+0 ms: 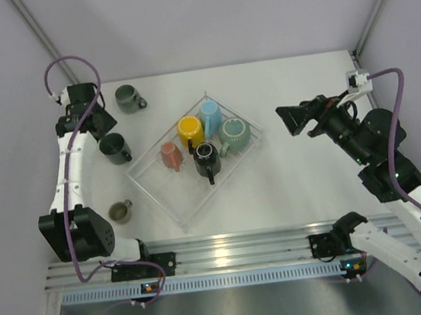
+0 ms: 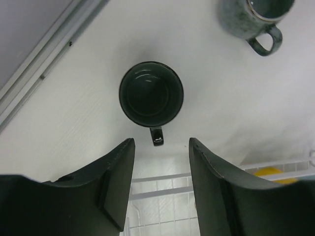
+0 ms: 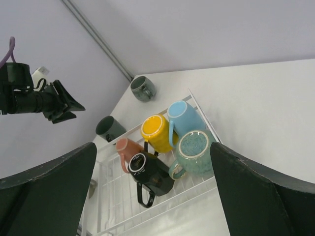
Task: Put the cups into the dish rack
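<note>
From above, the dish rack (image 1: 150, 182) sat mid-tabletop (image 1: 313, 183) holding the yellow cup (image 1: 189, 129), blue cup (image 1: 210, 114), teal cup (image 1: 234, 132), salmon cup (image 1: 170, 155) and black cup (image 1: 206, 158); a dark green cup (image 1: 115, 148), a grey-green cup (image 1: 128, 98) and an olive cup (image 1: 119, 211) stood outside on its left. In the left wrist view, the left claw (image 2: 160, 142) hung jaws apart and empty, the dark green cup just ahead with its handle toward the claw. In the right wrist view, the right claw (image 3: 152, 147) gaped wide, holding nothing, well off from the rack.

Counter (image 1: 306, 184): white, matte, evenly lit, soft shadows.
Walls (image 1: 200, 13): plain pale lilac-grey panels on three sides.
Posts (image 1: 35, 31): grey metal, slanting at both far corners.
Rail (image 1: 237, 248): ribbed aluminium, along the near edge.
Sheet (image 1: 253, 314): brushed metal, below the rail.
</note>
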Robot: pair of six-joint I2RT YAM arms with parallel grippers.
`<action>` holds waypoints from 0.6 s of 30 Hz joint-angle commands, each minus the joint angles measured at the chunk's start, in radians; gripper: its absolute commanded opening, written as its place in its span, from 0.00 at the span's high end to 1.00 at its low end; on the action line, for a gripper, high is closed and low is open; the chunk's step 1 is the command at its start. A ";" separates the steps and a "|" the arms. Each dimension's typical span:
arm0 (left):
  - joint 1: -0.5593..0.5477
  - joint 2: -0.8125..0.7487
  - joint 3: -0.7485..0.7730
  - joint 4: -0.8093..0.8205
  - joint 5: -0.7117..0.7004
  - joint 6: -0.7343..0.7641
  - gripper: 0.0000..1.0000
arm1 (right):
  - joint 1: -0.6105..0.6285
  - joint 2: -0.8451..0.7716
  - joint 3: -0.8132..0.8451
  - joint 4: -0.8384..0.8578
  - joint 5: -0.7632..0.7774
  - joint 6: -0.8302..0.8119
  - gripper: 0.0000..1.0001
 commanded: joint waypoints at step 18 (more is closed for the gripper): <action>0.154 0.129 -0.045 -0.015 0.106 -0.061 0.46 | 0.036 -0.056 0.025 0.013 0.017 -0.038 0.01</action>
